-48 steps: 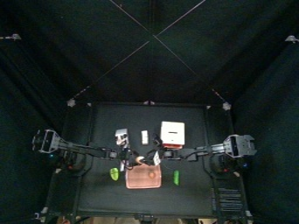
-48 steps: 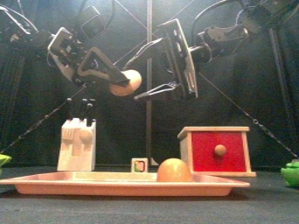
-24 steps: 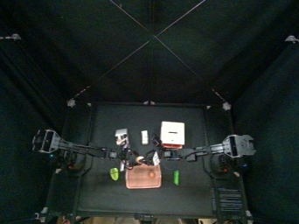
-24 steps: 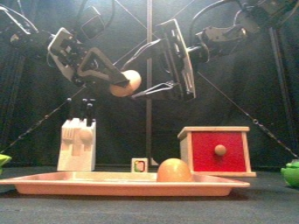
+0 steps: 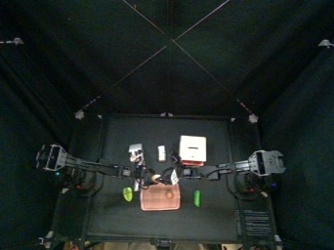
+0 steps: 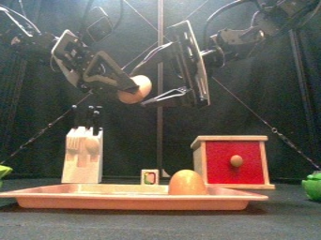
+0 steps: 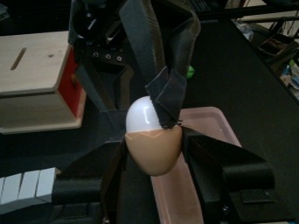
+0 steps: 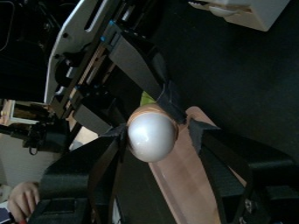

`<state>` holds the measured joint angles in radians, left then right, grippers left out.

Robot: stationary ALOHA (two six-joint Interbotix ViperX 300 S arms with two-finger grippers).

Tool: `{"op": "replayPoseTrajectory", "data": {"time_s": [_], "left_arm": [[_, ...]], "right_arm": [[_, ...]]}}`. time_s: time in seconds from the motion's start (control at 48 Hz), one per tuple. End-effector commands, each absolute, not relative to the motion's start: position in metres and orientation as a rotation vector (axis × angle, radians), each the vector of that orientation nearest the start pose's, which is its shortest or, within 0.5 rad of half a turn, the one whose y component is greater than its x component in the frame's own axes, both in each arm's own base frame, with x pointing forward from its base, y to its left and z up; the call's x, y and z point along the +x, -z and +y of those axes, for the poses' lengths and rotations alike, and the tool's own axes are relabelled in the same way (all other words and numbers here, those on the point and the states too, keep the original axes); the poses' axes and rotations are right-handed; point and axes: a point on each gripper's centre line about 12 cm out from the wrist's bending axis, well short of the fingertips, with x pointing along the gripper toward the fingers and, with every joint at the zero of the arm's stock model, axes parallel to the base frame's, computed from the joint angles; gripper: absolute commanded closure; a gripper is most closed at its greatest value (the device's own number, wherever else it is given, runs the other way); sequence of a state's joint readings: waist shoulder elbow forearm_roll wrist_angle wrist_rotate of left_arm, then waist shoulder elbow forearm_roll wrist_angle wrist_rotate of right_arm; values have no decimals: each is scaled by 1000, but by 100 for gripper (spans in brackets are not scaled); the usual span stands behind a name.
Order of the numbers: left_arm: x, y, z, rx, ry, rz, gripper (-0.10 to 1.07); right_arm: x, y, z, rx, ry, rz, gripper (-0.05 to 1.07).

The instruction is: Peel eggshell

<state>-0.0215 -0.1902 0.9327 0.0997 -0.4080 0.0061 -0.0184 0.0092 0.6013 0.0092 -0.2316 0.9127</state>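
A: Top view: both arms meet above the pink board (image 5: 162, 201) near the bench's front edge.

B: Front view: left tool (image 6: 129, 86) clenched on the egg (image 6: 135, 88), aloft; right tool (image 6: 189, 82) spread wide.

A: Left wrist: eggshell (image 7: 153, 150) half off. Squeezing won't crush this toy egg.

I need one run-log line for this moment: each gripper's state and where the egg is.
left gripper: shut on egg, above pink tray | right gripper: open, at the egg's peeled white end | shell piece: on tray

black table (image 5: 111, 132), pink tray (image 6: 75, 196), red box (image 6: 232, 161)
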Motion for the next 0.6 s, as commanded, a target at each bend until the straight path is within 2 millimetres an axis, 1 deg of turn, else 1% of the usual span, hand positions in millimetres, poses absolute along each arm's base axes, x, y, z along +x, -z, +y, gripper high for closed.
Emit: {"op": "replayPoseTrajectory", "data": {"time_s": [0.0,0.375,0.5,0.583], "left_arm": [[339,-199,-11,95,74,306,45],[339,-199,-11,95,74,306,45],[339,-199,-11,94,72,304,45],[339,-199,-11,95,74,304,45]], "right_arm": [[421,-226,-9,913,174,299,13],[421,-226,-9,912,175,300,14],[421,-226,-9,907,174,300,19],[420,-225,-9,910,175,302,27]]}}
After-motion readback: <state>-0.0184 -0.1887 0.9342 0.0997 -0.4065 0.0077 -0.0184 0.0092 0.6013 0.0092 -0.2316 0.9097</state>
